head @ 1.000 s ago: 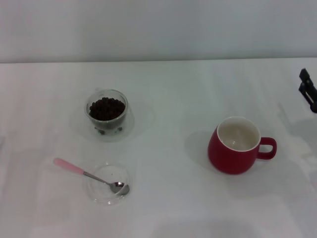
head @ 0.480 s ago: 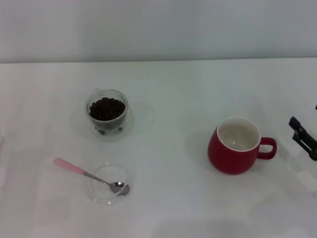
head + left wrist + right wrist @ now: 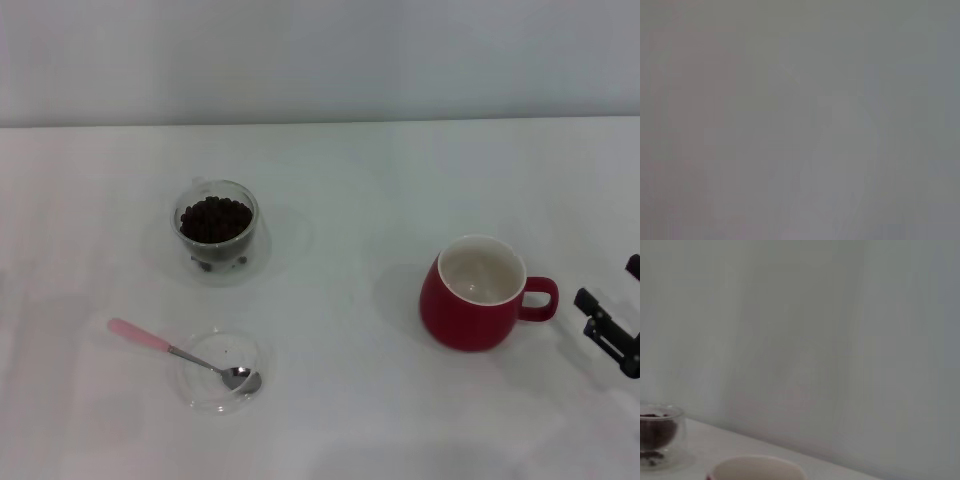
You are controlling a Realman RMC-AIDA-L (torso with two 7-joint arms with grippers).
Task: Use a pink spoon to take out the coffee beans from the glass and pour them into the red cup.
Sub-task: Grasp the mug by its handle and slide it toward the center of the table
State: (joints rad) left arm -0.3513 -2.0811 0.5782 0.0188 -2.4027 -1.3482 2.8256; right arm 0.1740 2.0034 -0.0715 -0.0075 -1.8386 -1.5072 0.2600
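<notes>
The right end effector (image 3: 610,330) has dropped nearer, now just right of the red cup (image 3: 472,293), apparently to steady it; its fingers are open. The pink spoon (image 3: 160,346) lies untouched.

Red cup (image 3: 474,311) w/ cream inside, pink-handled spoon (image 3: 180,353), seemingly black tool (image 3: 612,330).

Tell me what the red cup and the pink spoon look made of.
The red cup: likely glazed ceramic, glossy red outside, cream-white inside. The pink spoon: shiny bowl and neck look like metal; the matte pale pink handle may be plastic or coating, unclear.
</notes>
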